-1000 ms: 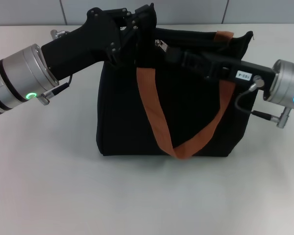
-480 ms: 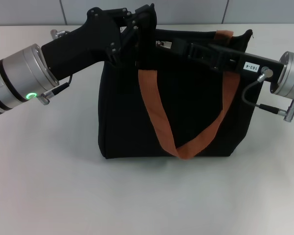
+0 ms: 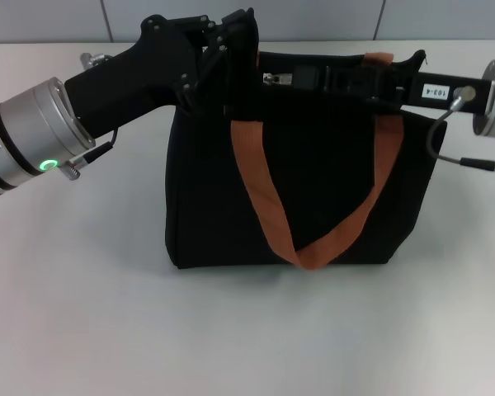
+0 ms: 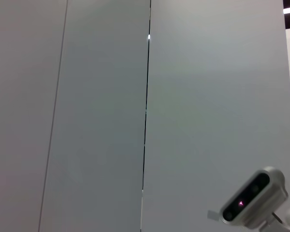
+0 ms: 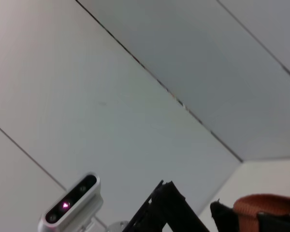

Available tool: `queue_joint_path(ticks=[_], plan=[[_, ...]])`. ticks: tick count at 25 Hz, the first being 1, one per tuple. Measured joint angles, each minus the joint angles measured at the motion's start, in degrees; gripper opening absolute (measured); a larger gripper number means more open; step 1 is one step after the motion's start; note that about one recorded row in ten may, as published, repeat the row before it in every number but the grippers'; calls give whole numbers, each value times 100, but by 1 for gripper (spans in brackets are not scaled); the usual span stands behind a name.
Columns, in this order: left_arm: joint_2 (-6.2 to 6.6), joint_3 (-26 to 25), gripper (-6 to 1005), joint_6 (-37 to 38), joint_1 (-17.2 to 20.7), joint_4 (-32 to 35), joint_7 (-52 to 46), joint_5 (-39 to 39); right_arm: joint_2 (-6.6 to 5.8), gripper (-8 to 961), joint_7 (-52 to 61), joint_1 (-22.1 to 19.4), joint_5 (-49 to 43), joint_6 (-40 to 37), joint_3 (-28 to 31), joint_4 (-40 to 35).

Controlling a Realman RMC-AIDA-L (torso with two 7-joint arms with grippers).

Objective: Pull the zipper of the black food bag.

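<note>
While held, zipper point(image 3: 271, 78) (right hand point(image 3: 282, 79))

We see the bag point(image 3: 313, 198) as matt black woven cloth, its straps point(image 3: 264, 194) a coarser orange-brown webbing. At its top edge the zipper point(image 3: 274, 78) glints like small silver metal. Both arms above the bag wear matt black plastic casings ending in brushed, satin metal cuffs. Beneath the bag the tabletop point(image 3: 107, 313) looks smooth, pale and matt.

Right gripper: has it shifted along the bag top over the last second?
Yes. In the head view the right gripper has drawn back toward the robot's right along the top edge of the black food bag, which stays put; the zipper sits at its tip.
</note>
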Motion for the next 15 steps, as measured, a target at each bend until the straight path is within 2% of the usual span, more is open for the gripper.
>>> queue_joint_path(ticks=[4,15], plan=[[0,2,23,0,13,0,4,0,-68,-3,594,56,-227,26,-262,-511],[0,-3,23,-4,35,-73,60,-1,-168,-2,1885,368,-1058,-19,-266,-1457]])
